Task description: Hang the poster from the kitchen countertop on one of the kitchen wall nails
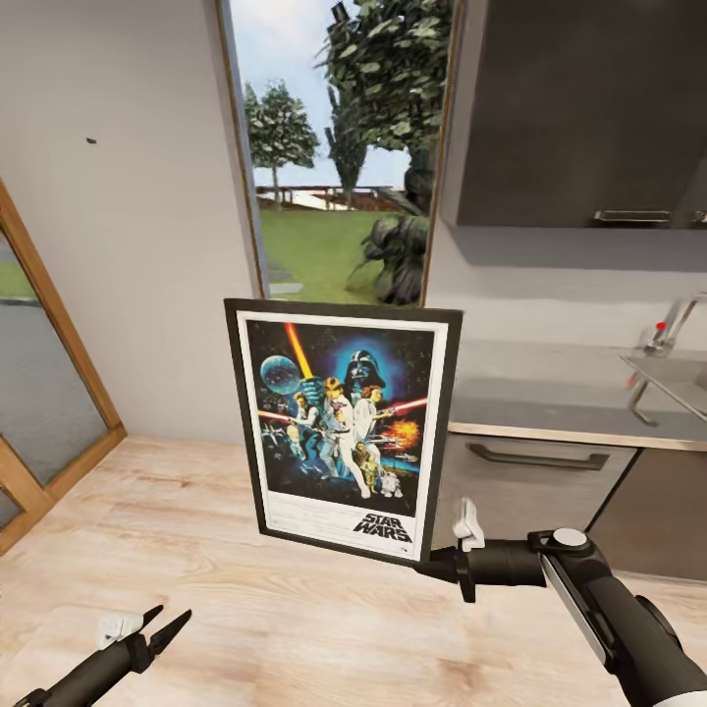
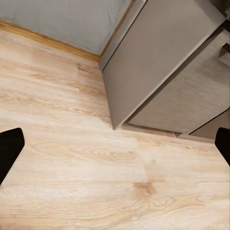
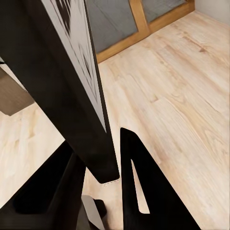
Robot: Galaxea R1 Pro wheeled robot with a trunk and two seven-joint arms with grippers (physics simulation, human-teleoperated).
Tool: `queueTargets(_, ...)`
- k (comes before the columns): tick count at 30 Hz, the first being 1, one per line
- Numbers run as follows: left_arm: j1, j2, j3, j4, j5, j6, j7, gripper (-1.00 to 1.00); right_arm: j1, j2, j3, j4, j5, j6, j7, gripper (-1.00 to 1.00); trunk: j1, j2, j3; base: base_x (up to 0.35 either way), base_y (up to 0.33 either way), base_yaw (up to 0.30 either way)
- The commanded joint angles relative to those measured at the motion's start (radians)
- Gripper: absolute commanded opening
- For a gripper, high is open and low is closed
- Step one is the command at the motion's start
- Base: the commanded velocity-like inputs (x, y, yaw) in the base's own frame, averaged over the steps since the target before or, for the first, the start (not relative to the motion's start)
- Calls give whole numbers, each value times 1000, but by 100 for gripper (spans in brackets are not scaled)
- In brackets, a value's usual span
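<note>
The grey wall (image 1: 147,245) beside the window (image 1: 339,147) is the landmark: the nail (image 1: 91,140) sits high on it, well apart from the window. The tabletop (image 1: 550,393) lies on the window's far side. In front of the window's lower part, the poster (image 1: 344,437) hangs upright, long axis vertical, off the tabletop, the right hand (image 1: 432,565) clamped on its lower corner. The nail lies up and left of it. The left hand (image 1: 167,625) hangs empty, spread wide, well above the floor (image 1: 245,589).
</note>
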Motion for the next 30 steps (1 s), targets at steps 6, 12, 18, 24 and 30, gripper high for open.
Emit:
queueTargets(6, -1, 1, -8, 1, 8, -5, -1, 100, -1, -1, 2, -1, -6, 12, 1, -100, 1, -2, -2, 150, 267, 0)
queueTargets(12, -1, 2, -7, 18, 10, -6, 1, 100, -1, -1, 2, 1, -5, 12, 1, -100, 1, -2, -2, 153, 267, 0)
queueTargets(18, -1, 5, -5, 198, 11, -56, 5, 100, -1, -1, 1, 1, -6, 12, 1, -100, 1, -2, -2, 183, 267, 0)
queueTargets(24, -1, 7, -4, 221, 12, -67, 6, 100, -1, -1, 1, 1, -5, 12, 1, -100, 1, -2, -2, 194, 267, 0)
queueTargets(30, -1, -1, -13, 212, 11, -64, 9, 100, -1, -1, 1, 2, -4, 12, 0, -100, 1, -2, -2, 232, 267, 0)
